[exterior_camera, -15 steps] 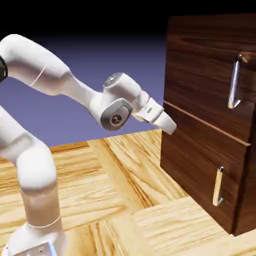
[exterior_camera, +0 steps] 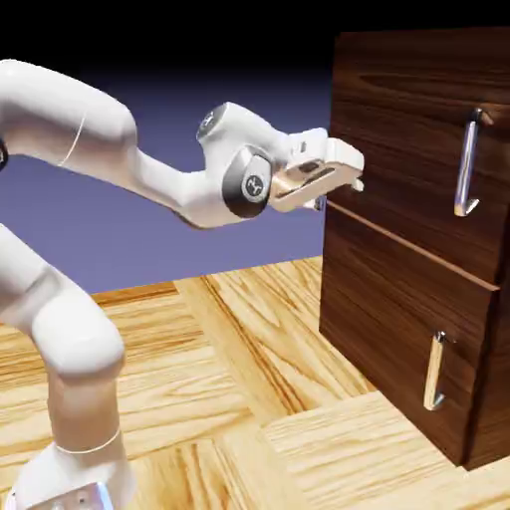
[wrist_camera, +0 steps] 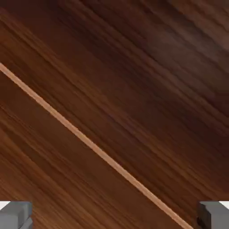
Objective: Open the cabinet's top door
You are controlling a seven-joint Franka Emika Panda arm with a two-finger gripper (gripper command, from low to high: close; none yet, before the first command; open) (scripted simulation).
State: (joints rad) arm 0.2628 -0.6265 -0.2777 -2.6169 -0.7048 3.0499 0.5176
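Observation:
The cabinet [exterior_camera: 398, 299] of dark brown wood stands at the exterior view's right. Its top door [exterior_camera: 398, 129] is the larger upper panel, shut, with a long silver bar handle [exterior_camera: 466, 164] near its right side. My gripper [exterior_camera: 341, 189] hovers at the left edge of that panel, just above the seam, well left of the handle. In the hand view the grey fingertips [wrist_camera: 15, 215] sit far apart at the bottom corners with nothing between them, so the gripper [wrist_camera: 114, 219] is open. Dark wood fills that view, crossed by the pale seam [wrist_camera: 89, 143] between the panels.
The lower panel carries a short silver handle [exterior_camera: 435, 371]. The cabinet rests on a light wooden floor [exterior_camera: 249, 379]. My white arm [exterior_camera: 90, 139] arches in from the left.
The hand has lifted and rolled, moving up and right from below the seam to the top door's left edge.

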